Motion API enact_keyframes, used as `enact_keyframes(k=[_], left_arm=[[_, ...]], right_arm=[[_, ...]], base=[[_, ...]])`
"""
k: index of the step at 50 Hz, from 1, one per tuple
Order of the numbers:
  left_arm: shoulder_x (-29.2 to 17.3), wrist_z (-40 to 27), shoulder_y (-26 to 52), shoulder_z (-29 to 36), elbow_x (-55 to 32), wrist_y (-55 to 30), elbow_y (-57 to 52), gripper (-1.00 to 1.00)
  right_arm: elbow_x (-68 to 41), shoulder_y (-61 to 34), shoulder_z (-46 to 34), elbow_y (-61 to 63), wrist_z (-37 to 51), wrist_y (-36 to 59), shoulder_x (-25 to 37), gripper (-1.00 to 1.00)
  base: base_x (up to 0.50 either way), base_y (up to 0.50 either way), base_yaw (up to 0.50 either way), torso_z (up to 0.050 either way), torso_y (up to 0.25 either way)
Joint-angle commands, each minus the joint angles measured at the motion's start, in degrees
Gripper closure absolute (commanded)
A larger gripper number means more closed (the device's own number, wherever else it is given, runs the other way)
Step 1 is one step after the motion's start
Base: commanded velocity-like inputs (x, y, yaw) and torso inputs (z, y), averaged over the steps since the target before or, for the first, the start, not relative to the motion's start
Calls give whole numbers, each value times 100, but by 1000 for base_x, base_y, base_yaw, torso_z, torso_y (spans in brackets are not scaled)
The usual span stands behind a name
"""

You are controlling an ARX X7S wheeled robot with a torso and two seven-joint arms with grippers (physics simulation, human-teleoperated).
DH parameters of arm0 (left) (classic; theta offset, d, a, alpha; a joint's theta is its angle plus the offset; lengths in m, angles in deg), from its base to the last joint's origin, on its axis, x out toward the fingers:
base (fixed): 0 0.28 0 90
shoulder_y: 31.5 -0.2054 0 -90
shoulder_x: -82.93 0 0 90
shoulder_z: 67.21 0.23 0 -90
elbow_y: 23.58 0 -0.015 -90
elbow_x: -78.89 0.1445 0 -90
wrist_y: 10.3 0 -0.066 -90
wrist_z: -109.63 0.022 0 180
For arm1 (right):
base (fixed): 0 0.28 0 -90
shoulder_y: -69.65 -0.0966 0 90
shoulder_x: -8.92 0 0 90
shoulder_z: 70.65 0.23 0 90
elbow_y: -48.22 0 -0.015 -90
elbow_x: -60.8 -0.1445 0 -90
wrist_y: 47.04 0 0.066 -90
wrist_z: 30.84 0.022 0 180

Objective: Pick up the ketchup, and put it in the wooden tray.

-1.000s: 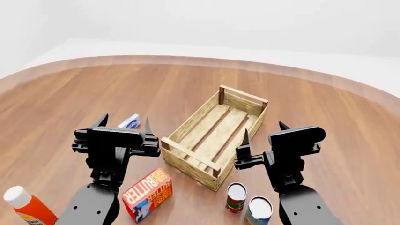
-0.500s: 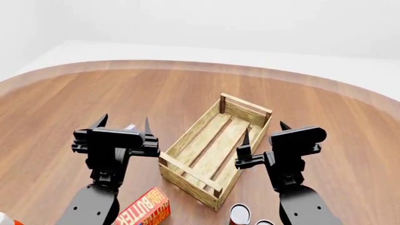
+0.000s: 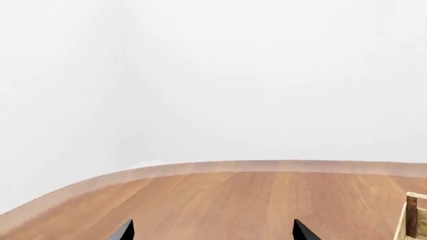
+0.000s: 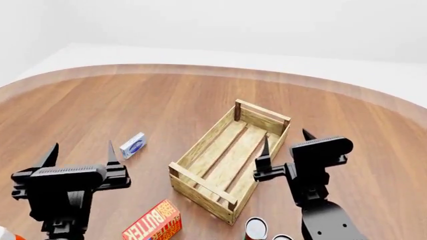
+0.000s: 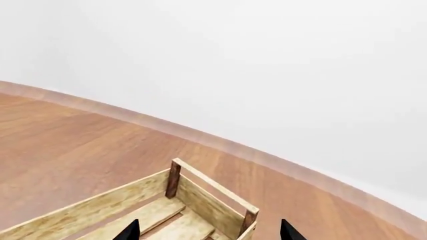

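Ketchup (image 4: 5,234): only a sliver of white cap and orange body shows at the bottom-left corner of the head view, near the table's near edge; the rest is cut off. Long axis can't be read, nor whether it stands or lies. It sits just beside and below the left gripper (image 4: 81,156), on that arm's outer side, so the left arm is clearly the nearer one. Left jaws spread wide, holding nothing, tips pointing away toward the far edge; judging by that, the gripper needs to swing back and outward to face the bottle.

Tray (image 4: 230,150) sits mid-table, long axis running diagonally away, nothing inside it. Right gripper (image 4: 287,141) hangs just beside the tray's near-right side, jaws also wide apart and holding nothing.

Butter box (image 4: 153,226) lies near the near edge, between the left arm and the tray's near corner. Small blue-white packet (image 4: 133,145) lies flat to the tray's left. Two cans (image 4: 256,229) at the near edge, partly cropped, by the right arm.

Neither wrist view shows the ketchup; each shows fingertip points and part of the tray.
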Motion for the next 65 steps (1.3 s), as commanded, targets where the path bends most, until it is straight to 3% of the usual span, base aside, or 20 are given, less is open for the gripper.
enact_keyframes(k=[1,8,16,41,65], left_arm=[[-50,-328,-1499,-1107,-199,456,-686,-100],[143,-450,-2168,-1738,-241,1096,-487,-100],[292,-467,-2463,-2019,-255,1573,-135,-100],[388,-405,-2171,-2061,-247,2144,1495,-100],[379,-348,-1937,-2046,-358,2305,2274,-100]], right_arm=[[-19,-128,-42,-42,-19,-93,-5,-100],[-2,-302,-135,-100,-34,-111,-54,-100],[27,-353,-218,-215,-34,-186,-73,-100],[54,-375,-355,-77,34,-24,-34,-100],[82,-405,-479,-73,101,85,-18,-100]], base=[[0,0,0,0,0],[0,0,0,0,0],[0,0,0,0,0],[0,0,0,0,0],[0,0,0,0,0]])
